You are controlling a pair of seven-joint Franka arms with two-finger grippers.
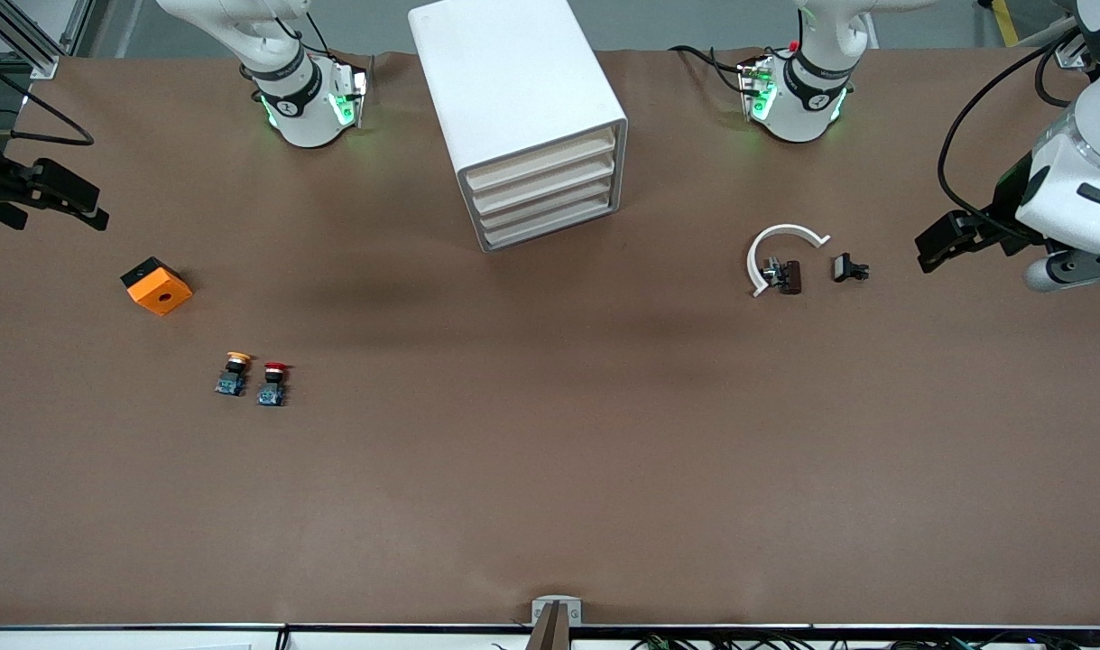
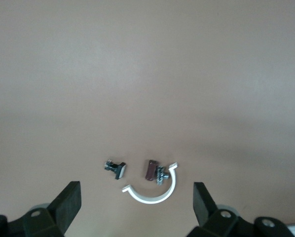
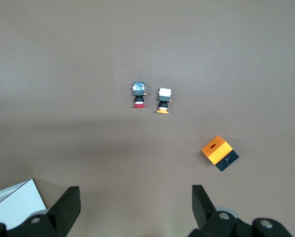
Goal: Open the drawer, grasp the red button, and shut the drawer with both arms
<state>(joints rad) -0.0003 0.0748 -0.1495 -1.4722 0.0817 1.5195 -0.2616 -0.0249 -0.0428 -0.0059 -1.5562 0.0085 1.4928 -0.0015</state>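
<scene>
The white cabinet (image 1: pixel 522 117) stands between the two arm bases with its several drawers shut. The red-capped button (image 1: pixel 273 384) lies on the table toward the right arm's end, nearer to the front camera than the cabinet, beside the orange-yellow one (image 1: pixel 234 374). Both show in the right wrist view, the red button (image 3: pixel 138 95) and the orange-yellow one (image 3: pixel 163 100). My right gripper (image 1: pixel 98 208) hangs open and empty over the right arm's end of the table; it also shows in its wrist view (image 3: pixel 136 207). My left gripper (image 1: pixel 927 251) hangs open and empty over the left arm's end (image 2: pixel 136 207).
An orange cube (image 1: pixel 156 286) lies toward the right arm's end, farther from the front camera than the buttons. A white curved piece (image 1: pixel 780 248), a brown clip (image 1: pixel 787 276) and a small black part (image 1: pixel 849 268) lie toward the left arm's end. A cabinet corner (image 3: pixel 14 202) shows in the right wrist view.
</scene>
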